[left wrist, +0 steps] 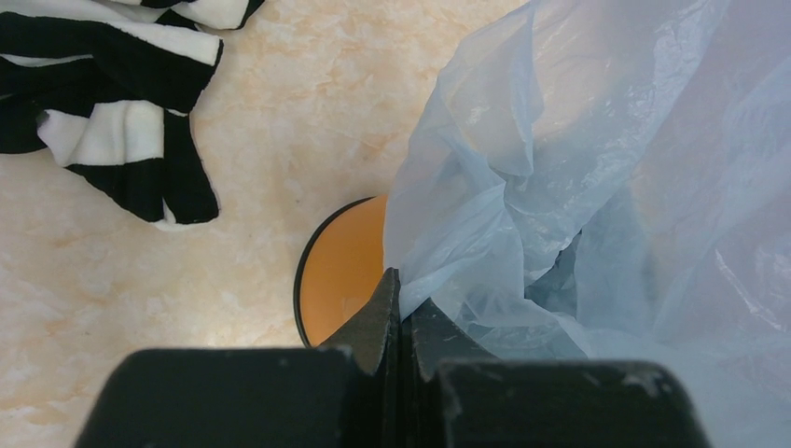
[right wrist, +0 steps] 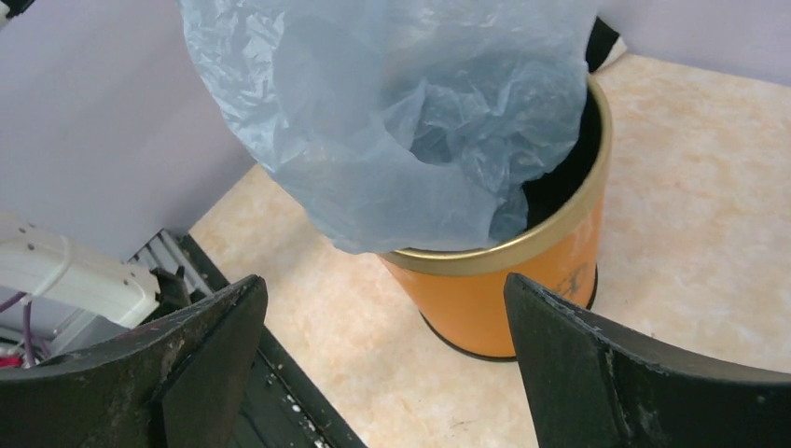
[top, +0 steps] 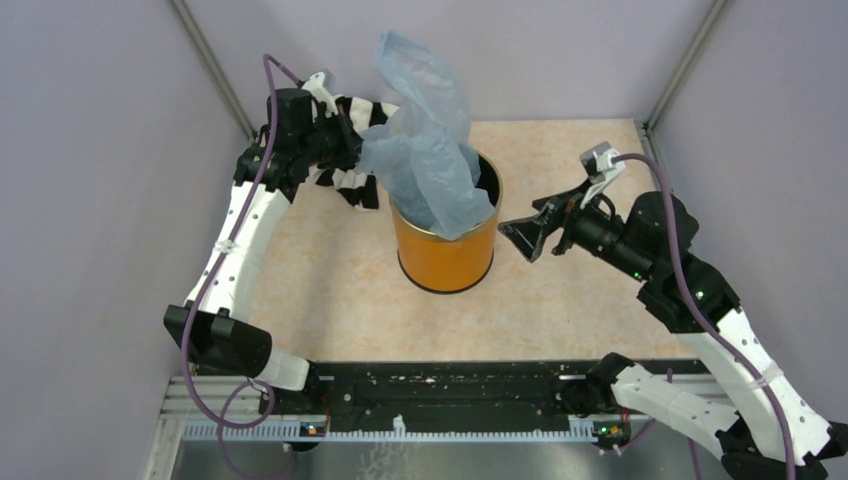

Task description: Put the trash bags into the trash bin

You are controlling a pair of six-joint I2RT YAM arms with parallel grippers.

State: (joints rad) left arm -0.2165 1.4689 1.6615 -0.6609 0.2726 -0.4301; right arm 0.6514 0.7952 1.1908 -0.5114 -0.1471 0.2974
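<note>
The thin, translucent light-blue plastic bag point(top: 425, 150) hangs half inside the small orange cylindrical bin point(top: 445, 255), its lower end hidden within. The left gripper point(left wrist: 399, 289) is closed, pinching the bag's edge. The right gripper point(right wrist: 382, 285) gapes wide just beside the bin. The left arm partly covers a black-and-white striped cloth point(top: 355, 185) on the surface point(top: 570, 170).

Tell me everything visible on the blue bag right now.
The blue bag is thin, translucent, crinkly plastic. Its lower part sits inside the orange bin, draping over the rim; the rest billows above it. The left gripper is shut on one edge. The open right gripper does not touch it.
</note>
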